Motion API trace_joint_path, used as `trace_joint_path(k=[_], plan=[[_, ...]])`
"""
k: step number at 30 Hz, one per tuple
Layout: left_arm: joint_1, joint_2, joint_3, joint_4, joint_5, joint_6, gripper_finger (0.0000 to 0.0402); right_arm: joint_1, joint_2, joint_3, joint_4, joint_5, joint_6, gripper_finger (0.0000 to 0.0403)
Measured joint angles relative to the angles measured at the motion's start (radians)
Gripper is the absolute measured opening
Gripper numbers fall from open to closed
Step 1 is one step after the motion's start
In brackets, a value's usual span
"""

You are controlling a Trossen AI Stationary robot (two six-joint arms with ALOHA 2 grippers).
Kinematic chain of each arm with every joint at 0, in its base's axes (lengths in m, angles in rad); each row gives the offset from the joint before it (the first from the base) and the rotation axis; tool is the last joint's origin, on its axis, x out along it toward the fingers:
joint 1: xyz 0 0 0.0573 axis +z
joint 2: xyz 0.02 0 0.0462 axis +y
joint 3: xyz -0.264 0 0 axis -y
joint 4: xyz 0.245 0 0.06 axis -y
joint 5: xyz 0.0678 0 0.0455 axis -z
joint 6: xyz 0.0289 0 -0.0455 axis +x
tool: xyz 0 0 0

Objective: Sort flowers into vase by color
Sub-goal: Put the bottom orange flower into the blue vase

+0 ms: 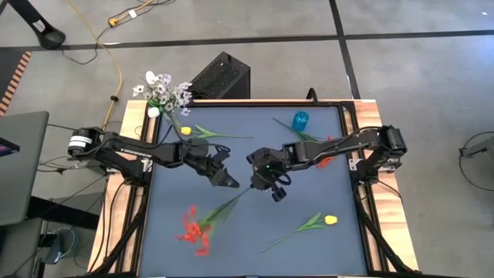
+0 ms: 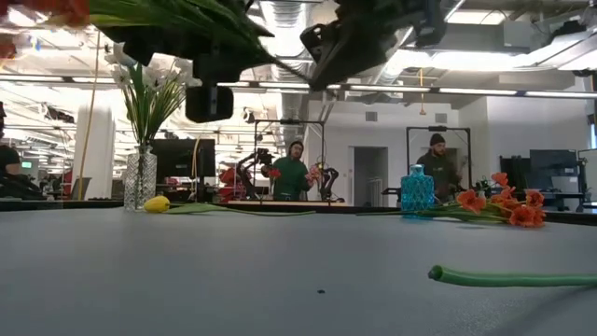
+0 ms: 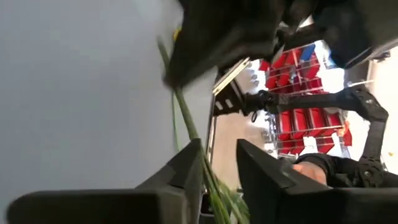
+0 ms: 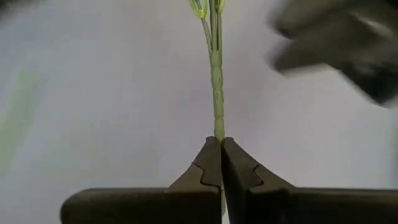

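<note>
Sorting is only partly done. Nearest the front edge a yellow flower (image 1: pixel 307 225) lies loose on the table (image 1: pixel 309 170). Mid-table, the right gripper (image 4: pixel 221 144) is pinched tight on a green stem (image 4: pixel 216 81), while the left gripper (image 3: pixel 217 160) has its fingers parted around that stem, apparently handing it over. Farther back lie a second yellow flower (image 1: pixel 202 132) and red-orange blooms (image 2: pixel 508 205) by the blue vase (image 1: pixel 300 120); only white flowers (image 1: pixel 164 91) stand in the clear vase (image 2: pixel 140 179).
</note>
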Motion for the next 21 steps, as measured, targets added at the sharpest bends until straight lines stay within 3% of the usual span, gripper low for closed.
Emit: trace_joint_path(k=[5,8,13,17,21], plan=[[0.056,-0.008,0.0,0.011,0.003,0.049,0.014,-0.023,0.0,0.0,-0.044,-0.235,0.12,0.0022],[0.089,-0.021,0.0,0.011,-0.018,0.118,0.0156,-0.032,-0.013,-0.017,-0.061,-0.321,0.155,0.0022],[0.099,-0.091,-0.018,-0.005,-0.186,0.201,0.0159,-0.041,-0.096,-0.125,-0.03,-0.446,0.191,0.0021],[0.068,-0.151,-0.03,-0.045,-0.334,0.287,0.0156,-0.054,-0.222,-0.267,0.156,-0.472,0.273,0.0021],[0.011,-0.177,-0.03,-0.047,-0.461,0.414,0.0155,-0.081,-0.348,-0.409,0.498,-0.472,0.411,0.0021]])
